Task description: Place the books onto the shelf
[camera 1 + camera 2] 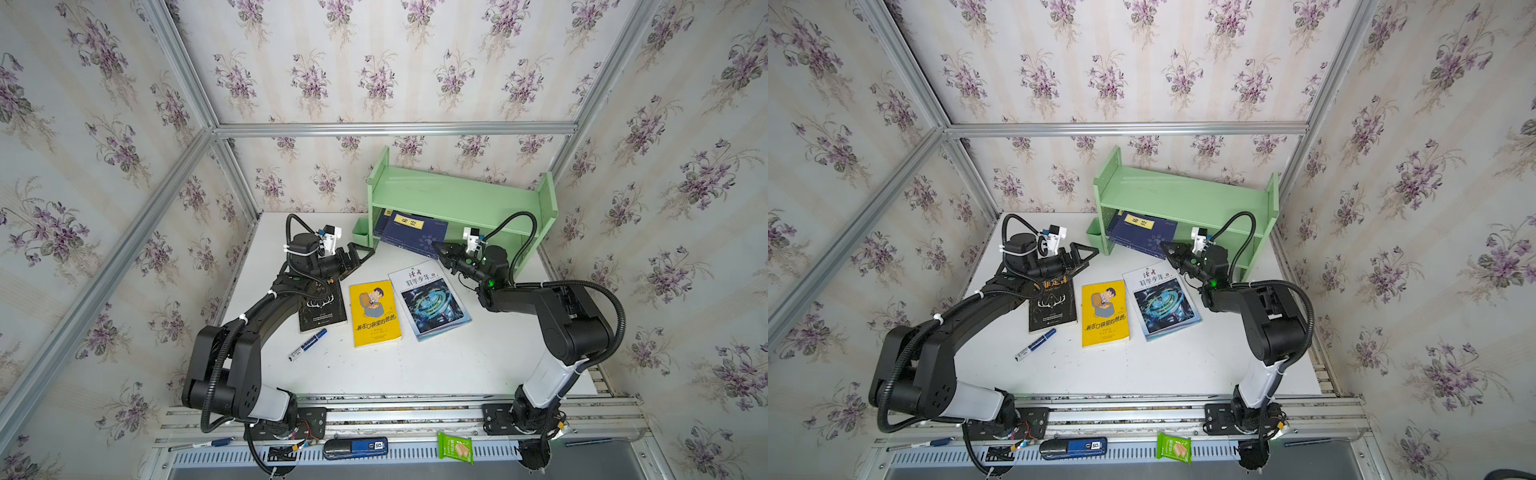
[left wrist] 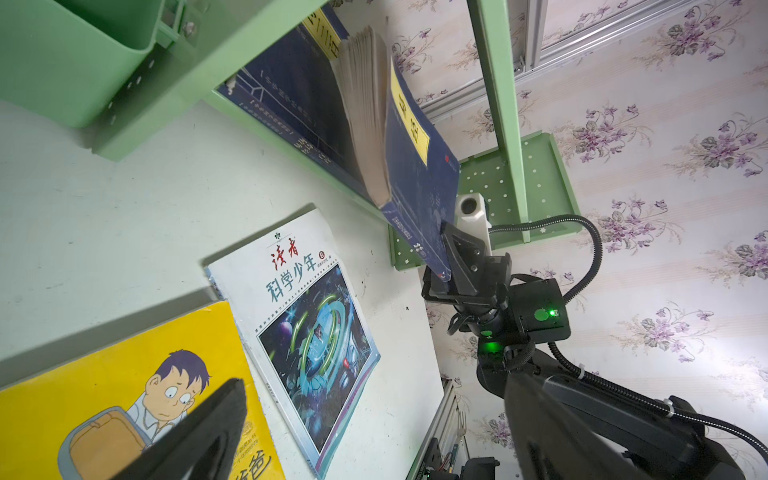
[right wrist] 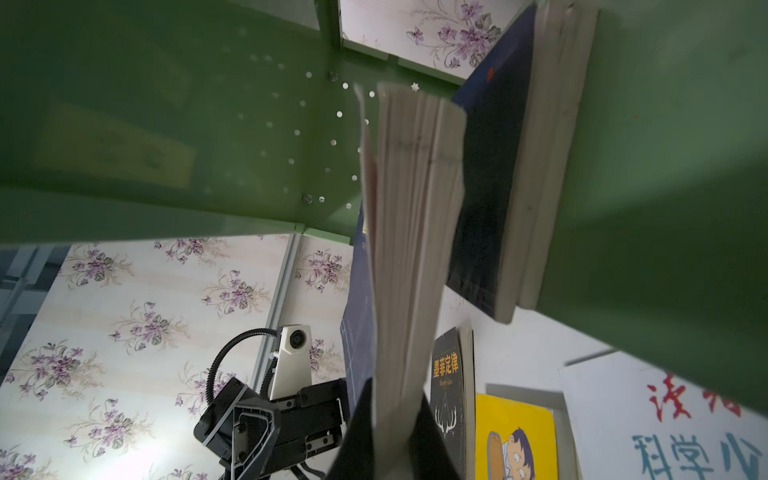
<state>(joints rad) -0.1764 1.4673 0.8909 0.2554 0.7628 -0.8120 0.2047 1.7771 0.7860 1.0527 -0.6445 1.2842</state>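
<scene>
Bright, even light, bowed edges; shelf [image 3: 124, 124] underside dim and blurred.

I see a pale green shelf [image 1: 457, 195] and navy books [image 1: 415, 239] with yellow labels. The wallpaper [image 1: 374, 62] shows purple flowers on cream stripes.

The right jaws pinch a corner of a yellow-labelled navy book [image 1: 415, 240], tilted half inside the lower tier of the pale green shelf [image 1: 457, 195] against a second navy book [image 1: 381, 220]. The black antler book [image 1: 324, 311], partly under the left arm, the yellow cartoon book [image 1: 375, 313] and the white-blue swirl book [image 1: 430, 303] lie flat on the desk.
</scene>
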